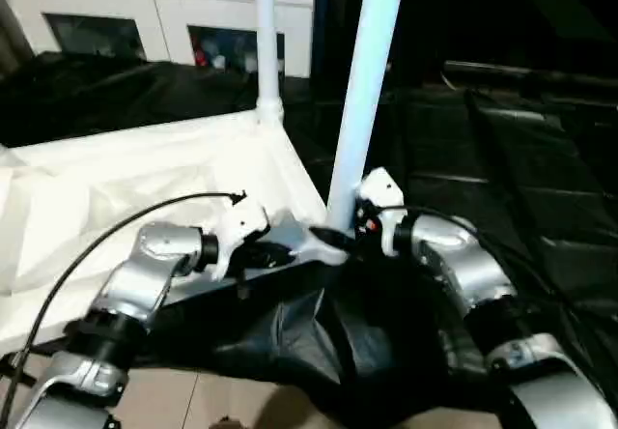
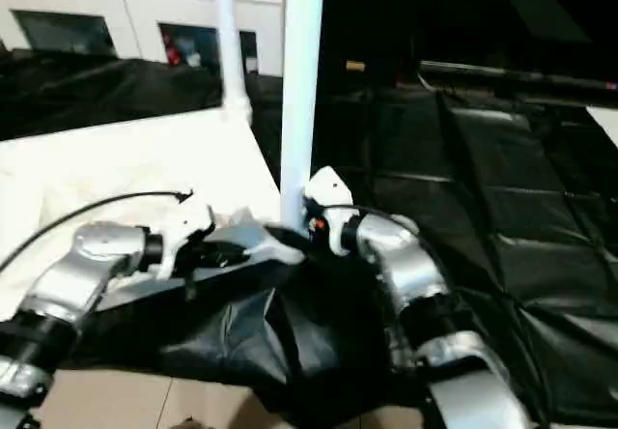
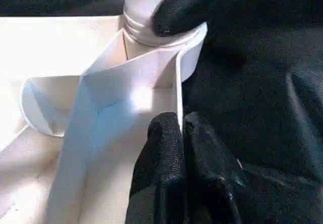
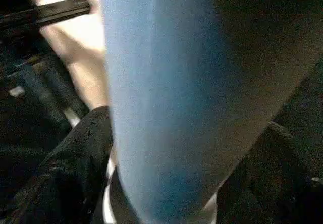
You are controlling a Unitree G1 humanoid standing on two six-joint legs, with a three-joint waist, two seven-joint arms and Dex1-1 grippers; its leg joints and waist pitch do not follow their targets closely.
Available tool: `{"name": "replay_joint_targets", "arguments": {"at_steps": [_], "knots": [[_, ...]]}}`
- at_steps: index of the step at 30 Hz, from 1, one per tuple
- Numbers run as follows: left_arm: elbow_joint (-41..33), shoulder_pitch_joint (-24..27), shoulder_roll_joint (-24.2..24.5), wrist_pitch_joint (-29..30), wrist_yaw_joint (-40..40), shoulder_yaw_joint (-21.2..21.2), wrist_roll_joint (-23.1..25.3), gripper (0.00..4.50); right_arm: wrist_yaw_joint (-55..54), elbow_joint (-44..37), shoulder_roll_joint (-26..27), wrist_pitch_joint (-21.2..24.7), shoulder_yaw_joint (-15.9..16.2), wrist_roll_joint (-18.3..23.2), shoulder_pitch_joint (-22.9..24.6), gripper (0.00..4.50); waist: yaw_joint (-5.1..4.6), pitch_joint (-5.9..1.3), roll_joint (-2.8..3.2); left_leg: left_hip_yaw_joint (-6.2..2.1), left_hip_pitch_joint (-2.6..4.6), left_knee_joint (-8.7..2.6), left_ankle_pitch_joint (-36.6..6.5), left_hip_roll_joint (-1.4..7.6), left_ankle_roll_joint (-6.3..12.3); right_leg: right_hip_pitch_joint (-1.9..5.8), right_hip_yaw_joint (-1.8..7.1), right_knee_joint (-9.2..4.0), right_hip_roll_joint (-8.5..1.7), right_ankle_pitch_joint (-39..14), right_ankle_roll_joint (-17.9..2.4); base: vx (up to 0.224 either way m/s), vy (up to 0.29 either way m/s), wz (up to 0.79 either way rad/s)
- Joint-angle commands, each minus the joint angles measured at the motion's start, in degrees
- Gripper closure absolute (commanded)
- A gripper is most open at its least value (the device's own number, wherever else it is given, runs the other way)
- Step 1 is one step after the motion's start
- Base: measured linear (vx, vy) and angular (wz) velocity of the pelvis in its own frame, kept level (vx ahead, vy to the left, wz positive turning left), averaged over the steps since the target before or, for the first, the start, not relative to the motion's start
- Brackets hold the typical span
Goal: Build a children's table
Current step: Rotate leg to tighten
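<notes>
The children's table lies upside down, its white top [image 1: 145, 178] on a black cloth. Two white legs stand upright in its corner sockets, one at the far corner [image 1: 266, 33] and one at the near corner [image 1: 367, 81]. My left gripper [image 1: 280, 253] is shut on the top's thin rim [image 3: 177, 82] just beside the near socket. My right gripper [image 1: 343, 234] is open around the foot of the near leg [image 4: 161, 82], its fingers [image 4: 75, 168] spread to either side with a dark gap on one side. One of its fingers [image 3: 202, 2] shows against the leg's ribbed base [image 3: 146, 27].
The black cloth [image 1: 502, 158] covers the floor to the right and behind. A white cabinet [image 1: 154, 14] with glass doors stands at the back left. Pale floor tiles [image 1: 222, 400] show at the front edge. A black cable [image 1: 97, 245] loops over my left forearm.
</notes>
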Motion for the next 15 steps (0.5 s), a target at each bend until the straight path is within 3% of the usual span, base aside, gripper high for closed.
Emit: {"name": "replay_joint_targets", "arguments": {"at_steps": [1,6,15], "knots": [[-1.82,0.0,0.15,-1.27,-2.49,-0.25,-1.67,4.5,3.36,-1.54,-1.42,0.56,0.57,1.24,0.21,0.59,0.26,-3.78,-0.2,-0.18,0.16,-3.86,-9.51,1.71,3.05,3.24,3.49,-4.0,-4.29,-12.26,-10.56,0.0,0.0,0.0],[-2.22,0.07,1.16,-1.16,-3.34,-0.11,-2.19,4.5,7.13,-1.63,-3.54,0.14,2.0,-0.17,0.59,0.93,0.4,-3.82,0.11,-0.19,0.16,-3.79,-9.13,1.71,2.52,3.25,3.45,-3.87,-4.2,-10.65,-11.34,0.0,0.0,0.0],[-1.14,-0.6,1.17,-1.73,-4.59,-0.34,-2.1,4.5,7.68,-1.9,-3.17,0.44,2.11,0.35,0.62,1.68,0.53,-3.91,0.12,-0.21,0.18,-3.7,-8.89,1.69,2.5,3.39,3.4,-3.62,-4.16,-8.81,-12.36,0.0,0.0,0.0]]}}
